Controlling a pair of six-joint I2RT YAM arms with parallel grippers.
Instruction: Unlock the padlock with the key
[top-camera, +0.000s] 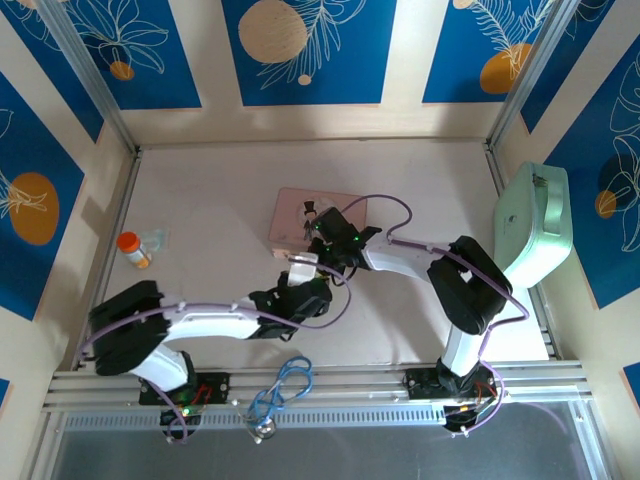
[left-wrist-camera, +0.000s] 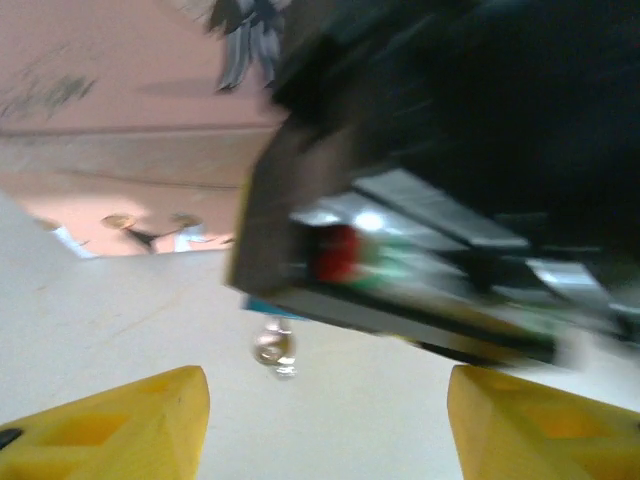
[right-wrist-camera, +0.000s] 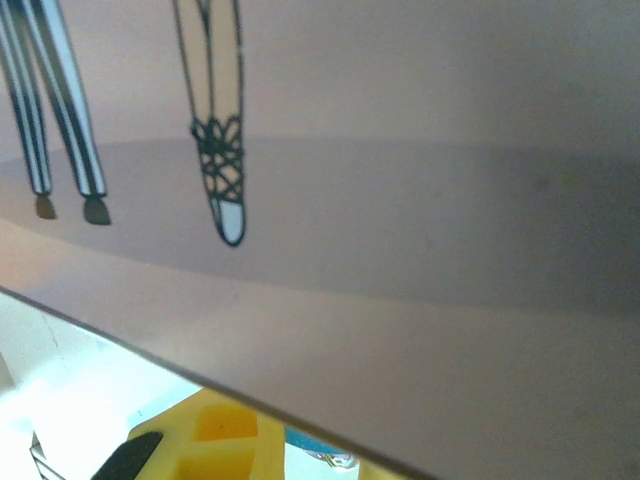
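My right gripper (top-camera: 320, 240) is at the near edge of the pink picture box (top-camera: 300, 215). In the right wrist view its yellow fingers (right-wrist-camera: 215, 440) are shut on the tiny teal padlock (right-wrist-camera: 303, 440), of which just a sliver shows under the box (right-wrist-camera: 400, 200). From the left wrist the padlock (left-wrist-camera: 262, 305) peeks out below the right gripper's dark body. The small silvery key (left-wrist-camera: 273, 347) hangs out of it, blurred. My left gripper (left-wrist-camera: 328, 390) is open just short of the key, with nothing between its yellow fingers (left-wrist-camera: 130, 420). From above, the left gripper (top-camera: 303, 275) is right beside the right one.
An orange-capped pill bottle (top-camera: 133, 250) stands at the left of the table. A mint-green case (top-camera: 535, 225) leans at the right wall. A blue looped cord (top-camera: 285, 385) lies on the front rail between the arm bases.
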